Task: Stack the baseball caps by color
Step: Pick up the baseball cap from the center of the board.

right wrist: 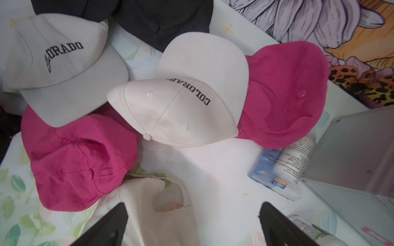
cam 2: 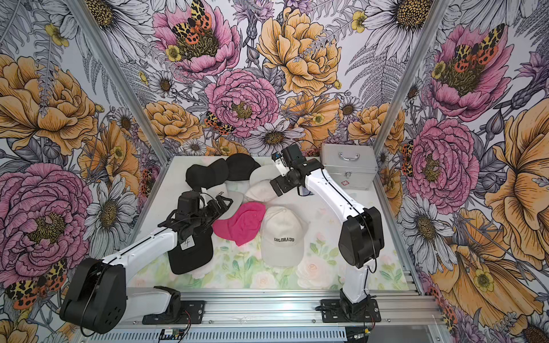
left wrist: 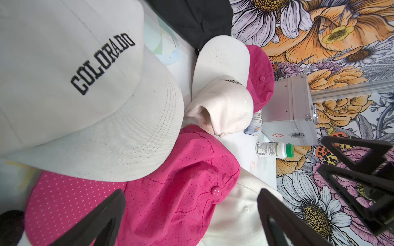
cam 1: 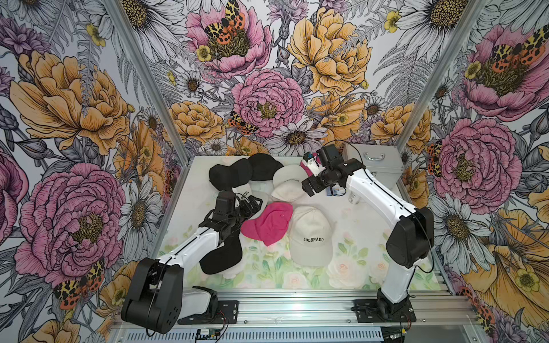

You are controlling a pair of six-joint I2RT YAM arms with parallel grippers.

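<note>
Pretty clearly a robot lab test booth, not anyone's home. Aluminium frame posts (cam 1: 150, 80) hold floral-print wall panels (cam 1: 267, 89) on three sides. The left arm (cam 1: 190, 249) and right arm (cam 1: 377, 193) are bolted onto a slotted aluminium rail (cam 1: 297, 308), with a bare circuit board (cam 1: 208, 332) at the front edge.

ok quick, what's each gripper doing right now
left gripper: open, holding nothing
right gripper: open, holding nothing
</note>
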